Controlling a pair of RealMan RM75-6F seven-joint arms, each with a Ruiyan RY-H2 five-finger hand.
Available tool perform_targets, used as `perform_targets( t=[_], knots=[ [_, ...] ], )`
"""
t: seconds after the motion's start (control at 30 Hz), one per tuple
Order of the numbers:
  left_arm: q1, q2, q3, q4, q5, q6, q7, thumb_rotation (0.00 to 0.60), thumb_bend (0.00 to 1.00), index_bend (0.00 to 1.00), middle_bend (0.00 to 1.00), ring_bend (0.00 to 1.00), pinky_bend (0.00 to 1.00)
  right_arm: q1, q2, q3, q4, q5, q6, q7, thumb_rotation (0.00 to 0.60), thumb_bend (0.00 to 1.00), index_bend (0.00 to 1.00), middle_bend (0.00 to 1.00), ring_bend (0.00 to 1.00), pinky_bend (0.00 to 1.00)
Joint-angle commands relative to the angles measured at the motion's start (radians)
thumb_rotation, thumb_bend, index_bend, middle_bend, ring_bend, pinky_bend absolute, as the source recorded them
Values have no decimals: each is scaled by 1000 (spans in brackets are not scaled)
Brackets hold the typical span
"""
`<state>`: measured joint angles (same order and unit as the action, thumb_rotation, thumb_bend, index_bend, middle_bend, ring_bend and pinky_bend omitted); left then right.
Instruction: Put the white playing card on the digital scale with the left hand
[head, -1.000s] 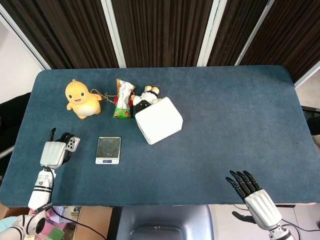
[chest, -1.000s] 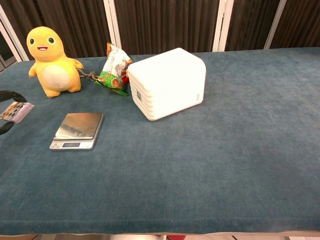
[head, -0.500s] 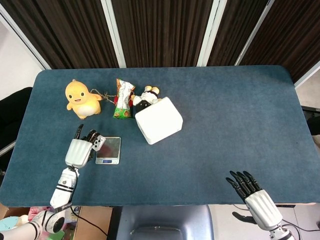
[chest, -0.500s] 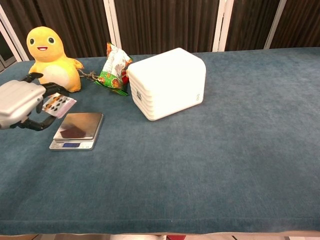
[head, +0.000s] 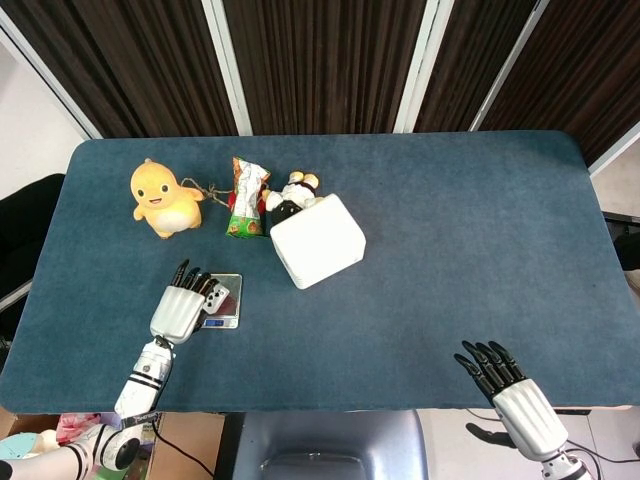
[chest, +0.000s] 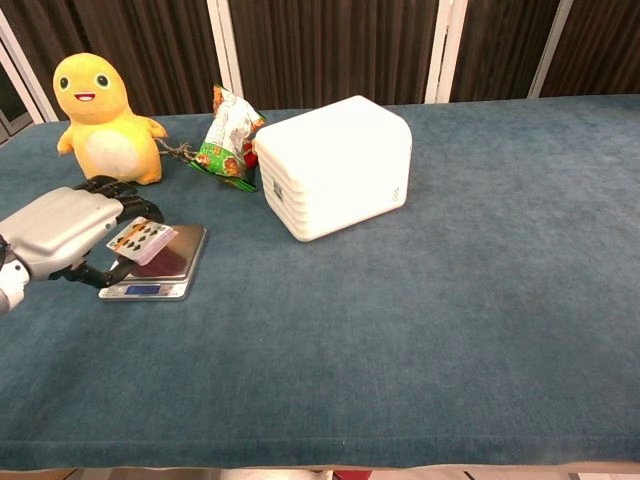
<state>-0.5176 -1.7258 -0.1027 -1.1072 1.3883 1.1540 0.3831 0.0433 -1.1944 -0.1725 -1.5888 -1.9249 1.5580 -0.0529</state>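
Observation:
The white playing card is pinched in my left hand, hanging just above the steel platform of the digital scale. The hand covers the scale's left part. The card lies nearly flat, face up, over the plate's left half. My right hand rests at the table's near right edge with its fingers spread and nothing in it; the chest view does not show it.
A yellow plush toy stands behind the scale. A snack bag, a small black-and-white toy and a white box lie to the scale's far right.
My left hand has moved right with the card, from beside the scale to over its plate, and has lowered. The right hand has stayed put.

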Motion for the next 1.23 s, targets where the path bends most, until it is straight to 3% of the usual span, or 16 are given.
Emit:
perform_targets(
  t=[0.03,0.17,0.37,0.53,0.67,0.77,0.9,1.23],
  knots=[
    [0,6,-3,-17,-17,-15,3,600,407,112,75,0,0,0,0,0,1,0,1,0,600,161,0,0,0,0],
    [3,20,-8,-55,-36,-26,-4,600,379,54,1,0,0,0,-1,1,1,1,-1,-2,600,161,0,0,0,0],
    [9,38,-18,-92,-34,-4,-47,600,357,27,0,0,0,-2,1,0,2,-2,6,4,600,161,0,0,0,0],
    [50,136,-3,-200,17,83,-108,600,352,28,0,0,0,-4,2,0,6,-4,8,-3,600,161,0,0,0,0],
    [145,233,51,-281,50,187,-188,600,376,37,0,0,0,-8,3,0,1,3,6,-9,600,161,0,0,0,0],
    [245,306,139,-275,105,286,-224,600,376,37,0,0,0,-11,11,0,-9,10,11,-1,600,161,0,0,0,0],
    [332,354,192,-287,71,308,-248,600,376,37,0,0,0,-12,0,10,-5,23,8,-9,600,161,0,0,0,0],
    [336,377,161,-299,121,336,-304,600,387,23,0,0,0,-18,-14,7,-3,11,9,-35,600,161,0,0,0,0]
  ],
)
